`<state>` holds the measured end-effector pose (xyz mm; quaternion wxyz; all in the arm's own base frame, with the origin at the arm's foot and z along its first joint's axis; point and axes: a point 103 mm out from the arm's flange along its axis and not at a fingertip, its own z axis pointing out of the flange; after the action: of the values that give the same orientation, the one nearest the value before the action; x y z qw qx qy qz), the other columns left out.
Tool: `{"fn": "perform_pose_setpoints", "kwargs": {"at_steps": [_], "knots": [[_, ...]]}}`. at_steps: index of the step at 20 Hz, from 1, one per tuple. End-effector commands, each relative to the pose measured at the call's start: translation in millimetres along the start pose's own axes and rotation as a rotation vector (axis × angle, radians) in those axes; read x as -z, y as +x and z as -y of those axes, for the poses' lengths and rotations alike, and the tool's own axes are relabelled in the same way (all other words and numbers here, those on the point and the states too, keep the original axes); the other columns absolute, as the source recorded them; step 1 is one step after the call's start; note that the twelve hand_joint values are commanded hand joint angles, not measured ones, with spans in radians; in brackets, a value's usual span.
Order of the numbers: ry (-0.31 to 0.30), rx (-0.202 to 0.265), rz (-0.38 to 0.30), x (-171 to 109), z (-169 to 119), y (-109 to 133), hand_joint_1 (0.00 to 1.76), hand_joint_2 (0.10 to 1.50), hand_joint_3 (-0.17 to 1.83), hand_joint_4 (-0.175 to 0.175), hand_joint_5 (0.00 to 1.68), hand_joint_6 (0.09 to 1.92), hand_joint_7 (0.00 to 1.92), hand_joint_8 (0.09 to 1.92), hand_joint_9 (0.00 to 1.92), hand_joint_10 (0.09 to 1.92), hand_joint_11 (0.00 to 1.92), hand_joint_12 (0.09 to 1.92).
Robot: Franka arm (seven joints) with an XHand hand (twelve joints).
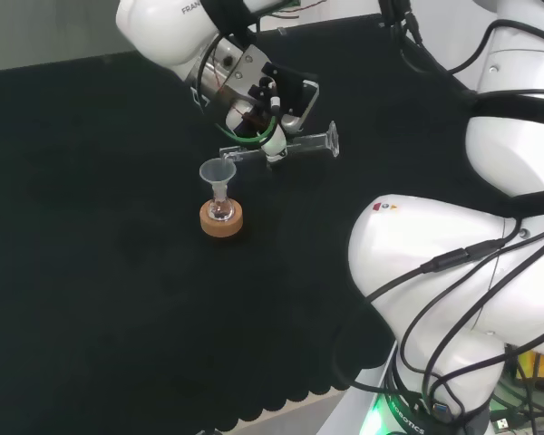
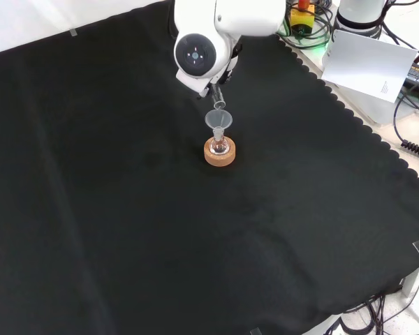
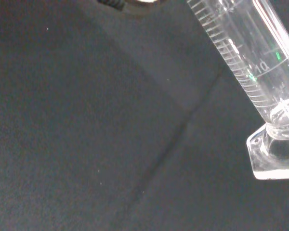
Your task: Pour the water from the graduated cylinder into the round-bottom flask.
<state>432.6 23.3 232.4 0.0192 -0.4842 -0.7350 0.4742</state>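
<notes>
In the head view the hand (image 1: 265, 101) is shut on a clear graduated cylinder (image 1: 299, 145), which lies almost level above the cloth. The cylinder's mouth end is just above a clear funnel (image 1: 218, 171), and its foot points to the right. The funnel sits in the neck of a small round-bottom flask (image 1: 220, 210) on a cork ring (image 1: 222, 221). In the front view the cylinder's mouth (image 2: 218, 104) hangs over the funnel (image 2: 218, 120), flask (image 2: 220, 146) and cork ring (image 2: 219, 155). The wrist view has the cylinder's marked tube (image 3: 245, 57) and foot (image 3: 274, 154) close up.
The arm's white links (image 1: 453, 263) stand at the right of the head view. In the front view a white link with a round grey cap (image 2: 195, 52) stands before the hand. The cloth's scalloped edge (image 2: 335, 105) runs at the right, with cables and a white box (image 2: 366, 66) beyond it.
</notes>
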Motion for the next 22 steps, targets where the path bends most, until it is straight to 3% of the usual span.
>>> {"fn": "perform_pose_setpoints", "kwargs": {"at_steps": [1, 11, 18, 22], "knots": [[-0.144, 0.048, -0.119, -6.0, 6.7, -6.5, 1.11, 1.06, -0.01, 0.05, 1.11, 0.81, 1.49, 0.15, 1.62, 0.09, 1.42, 0.65], [-0.271, 0.116, -0.212, -3.4, 7.2, -7.6, 1.11, 1.07, -0.01, 0.049, 1.11, 0.81, 1.49, 0.14, 1.62, 0.09, 1.42, 0.64], [-0.317, 0.124, -0.268, 2.8, 7.4, -7.8, 1.11, 1.07, -0.01, 0.048, 1.11, 0.82, 1.48, 0.14, 1.61, 0.09, 1.42, 0.64], [-0.381, 0.109, -0.324, -1.5, 8.7, -16.3, 1.11, 1.07, -0.01, 0.048, 1.11, 0.82, 1.48, 0.14, 1.61, 0.09, 1.42, 0.64]]}}
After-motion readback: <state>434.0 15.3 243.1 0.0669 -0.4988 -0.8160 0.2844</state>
